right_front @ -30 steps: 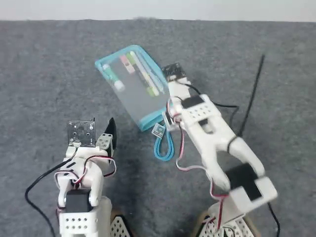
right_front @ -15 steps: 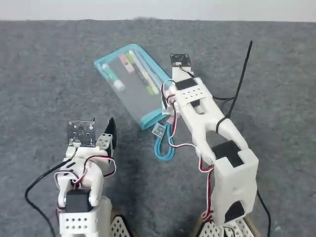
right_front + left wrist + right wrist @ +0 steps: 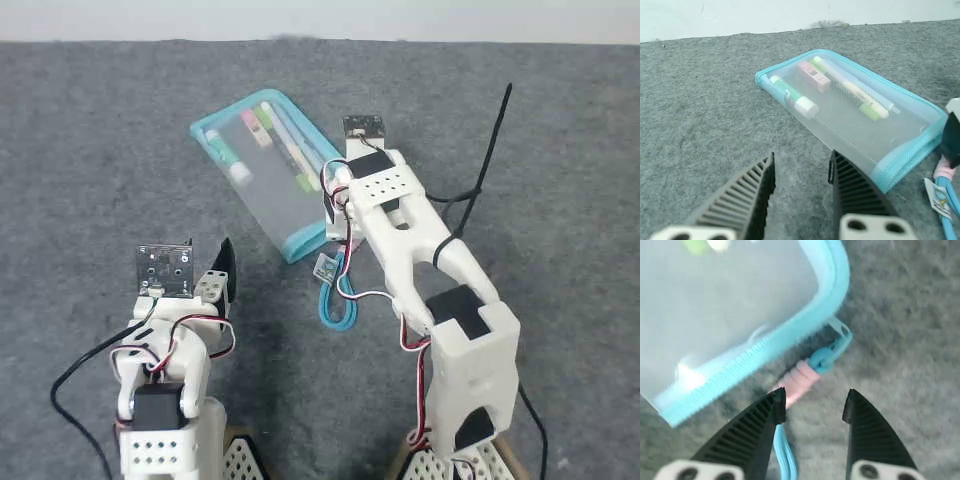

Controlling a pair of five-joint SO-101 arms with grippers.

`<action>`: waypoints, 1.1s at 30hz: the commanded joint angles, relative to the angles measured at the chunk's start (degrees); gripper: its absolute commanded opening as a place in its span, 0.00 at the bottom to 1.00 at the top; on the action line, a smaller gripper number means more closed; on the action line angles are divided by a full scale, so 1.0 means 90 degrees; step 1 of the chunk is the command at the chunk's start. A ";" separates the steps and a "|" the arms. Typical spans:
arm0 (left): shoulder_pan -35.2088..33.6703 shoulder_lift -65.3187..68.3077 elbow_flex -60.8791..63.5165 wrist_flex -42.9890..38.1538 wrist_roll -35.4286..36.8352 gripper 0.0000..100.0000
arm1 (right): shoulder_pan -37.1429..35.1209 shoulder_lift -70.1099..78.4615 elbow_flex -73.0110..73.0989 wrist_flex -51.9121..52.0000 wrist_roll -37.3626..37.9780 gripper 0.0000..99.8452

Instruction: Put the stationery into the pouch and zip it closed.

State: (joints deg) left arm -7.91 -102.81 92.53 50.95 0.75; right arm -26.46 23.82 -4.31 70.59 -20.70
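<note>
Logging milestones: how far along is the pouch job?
Done: the stationery lies inside the pouch. In hand: the right gripper is open, poised at the zipper pull, not gripping it; the left gripper is open, short of the pouch. To do: grip the pull and zip. How far the zip is shut is unclear.

Grey felt-like mat [image 3: 90, 130] covered the tabletop from the near side to the far side, with a fuzzy, mottled texture and a uniform colour. The mat's far edge ran straight across and met a plain pale wall [image 3: 150, 18], whitish with a faint blue tint. A small fuzzy tuft [image 3: 290, 38] stuck up along that edge, near the middle. From the low left wrist view the same edge looked slightly uneven, with a tiny dark speck [image 3: 662, 45] on it. Light was soft and even; shadows on the mat were short and faint.
</note>
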 commanded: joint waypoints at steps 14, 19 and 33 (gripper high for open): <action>-0.0010 -0.0156 -0.0083 -0.0205 -0.0010 0.17 | 0.0024 0.0718 -0.0322 -0.0093 -0.0078 0.03; -0.0010 -0.0156 -0.0073 -0.0195 -0.0010 0.17 | 0.0171 0.0327 -0.0322 0.0249 0.1133 0.01; 0.0020 -0.0156 -0.0161 0.0049 -0.0039 0.17 | 0.0142 -0.3873 0.1592 0.0239 0.2999 0.01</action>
State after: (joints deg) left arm -7.91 -102.81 92.53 50.95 0.75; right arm -25.58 2.46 4.66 75.78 3.30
